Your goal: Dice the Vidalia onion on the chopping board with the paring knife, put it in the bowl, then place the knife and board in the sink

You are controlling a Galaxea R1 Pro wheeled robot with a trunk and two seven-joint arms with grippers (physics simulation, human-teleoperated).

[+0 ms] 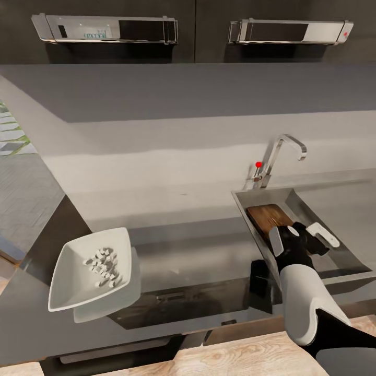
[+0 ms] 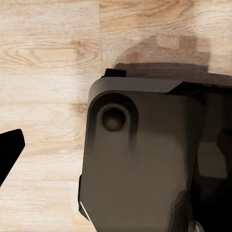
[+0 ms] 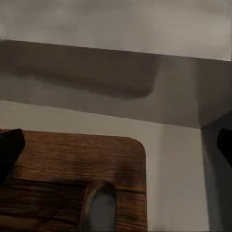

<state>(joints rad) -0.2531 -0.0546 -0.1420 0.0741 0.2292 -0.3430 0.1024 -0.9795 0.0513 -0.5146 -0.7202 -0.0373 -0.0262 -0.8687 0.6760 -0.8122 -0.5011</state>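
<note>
Kitchen setting, head view: pale wood floor (image 1: 250, 360) at six o'clock, then the glossy dark grey surface (image 1: 198, 261) running across the frame, with dark cabinets and two steel handles at twelve o'clock.

Nearest item on my side is the white square bowl (image 1: 70, 282) at eight o'clock, sitting on the surface close to its front edge. It holds the diced onion (image 1: 104, 266), a loose heap of small white cubes gathered toward the bowl's right side.

My right arm enters from five o'clock and reaches into the sink (image 1: 334, 263), which lies at three to four o'clock. The right tool (image 1: 305, 237) is over the basin; I cannot tell from the head view whether it is open or closed. In the right wrist view, two dark fingertips (image 3: 9, 150) sit wide apart at either side of the frame with nothing between them, so I record it as open.

Chopping board (image 1: 267, 218) lies inside the basin, just beyond the tool, brown grain showing. The right wrist view confirms it (image 3: 82, 164), a rounded corner against the grey basin floor.

Faucet (image 1: 284, 151) with red knob stands behind the basin at two o'clock.

Left tool state: cannot tell.
</note>
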